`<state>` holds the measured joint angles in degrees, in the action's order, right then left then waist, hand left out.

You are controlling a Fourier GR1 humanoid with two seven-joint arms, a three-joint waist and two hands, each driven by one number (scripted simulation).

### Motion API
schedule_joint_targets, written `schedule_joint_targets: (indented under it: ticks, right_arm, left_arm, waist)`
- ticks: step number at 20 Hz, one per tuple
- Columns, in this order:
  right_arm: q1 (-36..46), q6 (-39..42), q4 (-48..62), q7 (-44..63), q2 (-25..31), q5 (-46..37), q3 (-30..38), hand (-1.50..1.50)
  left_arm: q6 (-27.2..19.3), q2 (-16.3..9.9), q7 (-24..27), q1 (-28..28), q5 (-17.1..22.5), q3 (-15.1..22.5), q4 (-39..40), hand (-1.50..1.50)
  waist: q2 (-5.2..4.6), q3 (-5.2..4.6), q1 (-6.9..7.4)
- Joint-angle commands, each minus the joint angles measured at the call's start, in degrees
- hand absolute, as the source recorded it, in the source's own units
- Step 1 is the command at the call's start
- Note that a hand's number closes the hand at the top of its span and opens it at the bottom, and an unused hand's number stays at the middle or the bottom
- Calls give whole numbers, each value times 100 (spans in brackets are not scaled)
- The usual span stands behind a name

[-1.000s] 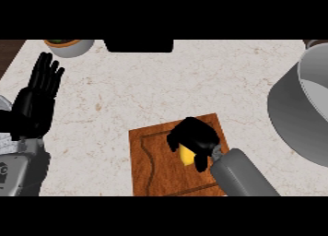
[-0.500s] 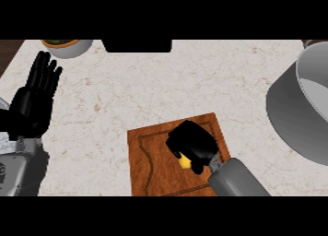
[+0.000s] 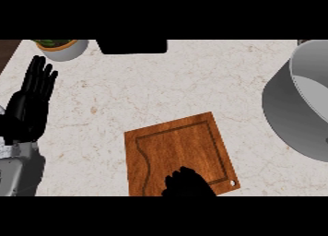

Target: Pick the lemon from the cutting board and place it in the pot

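**Lemon out of sight, pot not yet reached**

Yellow lemon not visible anywhere; likely hidden under black right hand [image 3: 187, 182] at near edge of brown wooden cutting board [image 3: 177, 147]. Fingers bunched, curled downward, but cannot tell whether holding anything. Large grey metal pot [image 3: 302, 106] well apart at right, inside showing no lemon. Judged: pick unconfirmed, carry and drop remaining. Black left hand [image 3: 29, 106] resting flat-fingered at left edge. Small potted plant [image 3: 60, 46] and dark rectangular object [image 3: 131, 45] at far edge, off the path. Speckled counter [image 3: 160, 87] between board and pot bare.
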<state>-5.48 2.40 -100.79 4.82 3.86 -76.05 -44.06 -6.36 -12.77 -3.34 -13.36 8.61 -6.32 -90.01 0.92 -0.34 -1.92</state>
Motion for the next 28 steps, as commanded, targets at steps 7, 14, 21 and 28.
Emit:
schedule_joint_targets:
  ticks: [7, 14, 21, 28]
  right_arm:
    - [-1223, -280, -3428, 1290, 449, -690, 349, 150]
    - [-1155, -428, -4352, 1233, 670, 497, 2376, 150]
    - [-887, 40, -3742, 770, 1184, 1980, 4693, 150]
    - [-114, 62, -1814, -398, 1947, 3803, 6864, 150]
  left_arm:
    - [10, -2, 55, -10, -40, -19, 39, 0]
    - [136, 79, 10, 52, 70, 43, -90, 0]
    - [12, 160, 108, -112, -90, 75, 159, 0]
    - [24, 181, 135, 1, -102, 82, -3, 0]
  waist:
    - [-46, 32, -9]
    - [-95, 40, 177]
    - [-114, 48, 129]
    - [-87, 48, 165]
